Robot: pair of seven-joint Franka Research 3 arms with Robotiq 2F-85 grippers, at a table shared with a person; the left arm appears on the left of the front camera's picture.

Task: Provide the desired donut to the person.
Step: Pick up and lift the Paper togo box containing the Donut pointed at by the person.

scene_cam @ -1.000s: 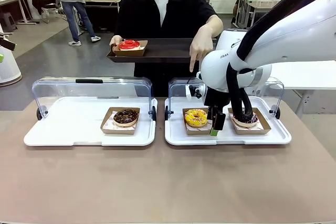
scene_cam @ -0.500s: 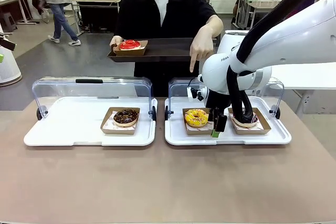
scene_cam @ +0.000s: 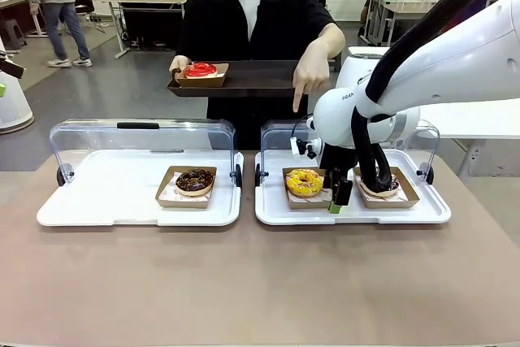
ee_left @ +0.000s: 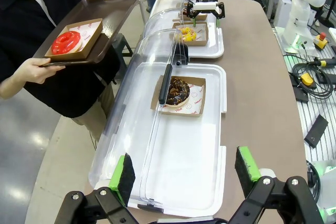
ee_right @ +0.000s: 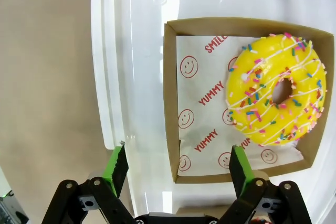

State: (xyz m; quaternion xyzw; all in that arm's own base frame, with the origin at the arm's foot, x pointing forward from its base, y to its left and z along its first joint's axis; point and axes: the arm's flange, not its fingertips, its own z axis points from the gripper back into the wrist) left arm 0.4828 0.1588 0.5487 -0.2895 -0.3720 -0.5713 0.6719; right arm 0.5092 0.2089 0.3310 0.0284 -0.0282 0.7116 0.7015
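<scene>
The person (scene_cam: 252, 14) stands across the table, one hand holding a dark serving tray (scene_cam: 252, 79) with a red donut (scene_cam: 199, 70) in a box. The other hand's finger (scene_cam: 298, 101) points down at the yellow sprinkled donut (scene_cam: 304, 182) in its cardboard box (ee_right: 173, 103). My right gripper (scene_cam: 335, 193) hangs open just right of that donut; in the right wrist view its fingers (ee_right: 116, 169) straddle the box's edge beside the yellow donut (ee_right: 275, 95). My left gripper (ee_left: 186, 170) is open and holds nothing, well back from the chocolate donut (ee_left: 178, 90).
Two white trays (scene_cam: 81, 209) (scene_cam: 272, 210) with raised clear lids (scene_cam: 138, 140) sit side by side. The left one holds a chocolate donut (scene_cam: 194, 180). A dark donut (scene_cam: 383, 185) in the right tray is partly hidden behind my right arm's cable.
My right gripper has shifted slightly right and lower beside the yellow donut. The person's pointing hand and tray have stayed put.
</scene>
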